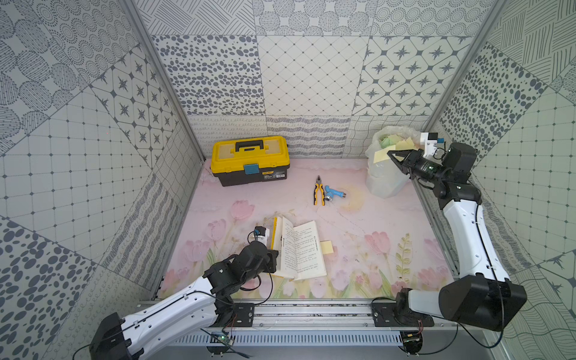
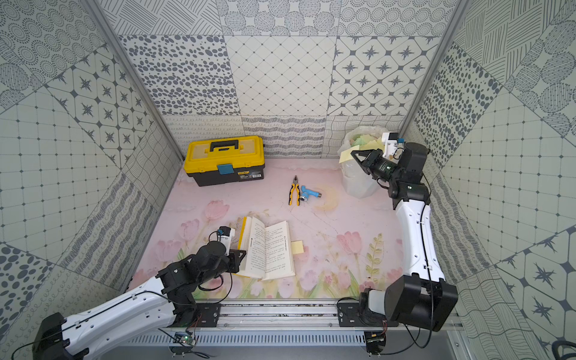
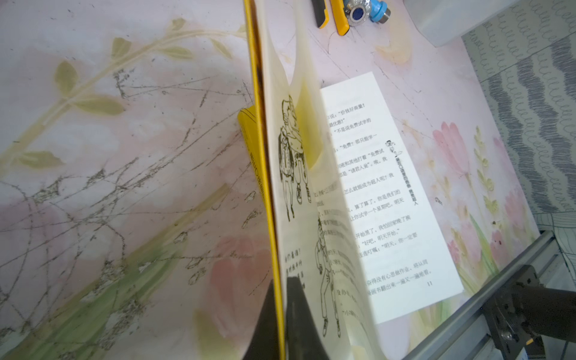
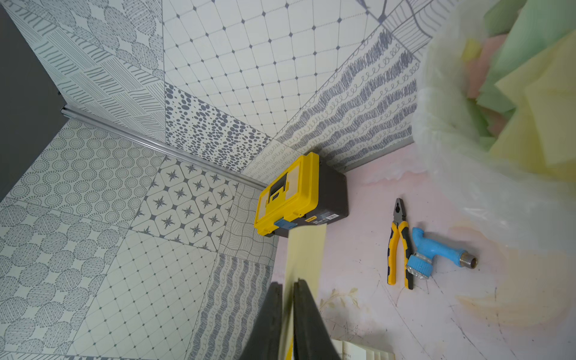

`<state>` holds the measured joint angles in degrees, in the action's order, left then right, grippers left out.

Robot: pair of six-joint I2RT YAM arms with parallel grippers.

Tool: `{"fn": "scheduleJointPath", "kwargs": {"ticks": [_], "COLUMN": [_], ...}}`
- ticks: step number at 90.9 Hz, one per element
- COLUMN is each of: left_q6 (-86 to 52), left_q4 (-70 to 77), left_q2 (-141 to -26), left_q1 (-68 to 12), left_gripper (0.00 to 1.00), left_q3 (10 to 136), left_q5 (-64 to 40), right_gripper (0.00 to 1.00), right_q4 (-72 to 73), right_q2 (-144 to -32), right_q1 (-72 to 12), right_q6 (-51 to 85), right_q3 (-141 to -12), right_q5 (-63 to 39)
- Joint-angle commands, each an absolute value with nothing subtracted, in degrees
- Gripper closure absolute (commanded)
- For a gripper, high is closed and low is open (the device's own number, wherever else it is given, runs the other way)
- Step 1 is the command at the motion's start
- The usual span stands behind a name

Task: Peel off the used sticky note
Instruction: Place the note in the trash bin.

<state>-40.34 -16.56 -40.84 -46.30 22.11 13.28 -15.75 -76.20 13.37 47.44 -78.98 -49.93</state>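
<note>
An open book [image 1: 300, 249] lies near the front of the table. My left gripper [image 1: 276, 260] is shut on its raised yellow cover [image 3: 265, 174], and the cover's edge runs between the two dark fingers [image 3: 296, 311]. My right gripper [image 1: 391, 155] is up at the back right beside the bin bag, slightly open, with a pale yellow sticky note [image 4: 307, 249] at its tips [image 2: 345, 156]. Another yellow sticky note [image 1: 326, 247] juts out at the book's right page edge. A yellow patch [image 3: 307, 124] shows on a standing page.
A clear bin bag [image 1: 386, 180] holding several yellow and green notes stands in the back right corner. A yellow and black toolbox [image 1: 249, 159] sits at the back left. Pliers [image 1: 318, 194] and a blue tap fitting [image 1: 335, 192] lie mid-table.
</note>
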Motion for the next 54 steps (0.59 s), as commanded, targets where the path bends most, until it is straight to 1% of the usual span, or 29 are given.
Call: {"fn": "scheduleJointPath", "kwargs": {"ticks": [1,14,27,46,54], "left_q6": [-38.5,-38.26,-38.08,-38.38,-38.85], "left_q4": [-16.81,-16.32,-16.59,-18.43,-19.93], "left_q2": [-41.98,-41.99,-41.81,-41.87,-42.29], "left_q1": [-46.03,-45.97,-45.97,-45.97,-45.97], "left_gripper": [1.0,1.0,1.0,1.0,1.0], "left_q3": [23.12,23.22,23.25,23.38,23.71], "left_q5": [14.11,14.03,14.73,16.33,17.93], "right_gripper": [0.87,0.87,0.86,0.79,0.74], "right_q4": [-14.78,-15.3,-19.44,-30.05,-33.31], "right_q2": [-78.38,-82.28,-88.19,-97.45,-100.29], "right_q1": [17.01,19.44,20.15,20.16,20.13], "right_q6": [49.12,49.28,47.37,41.1,39.05], "right_q3": [-82.58,-87.8,-93.42,-102.6,-105.25], "right_q5": [-48.63,-45.94,-43.11,-37.93,-36.67]}}
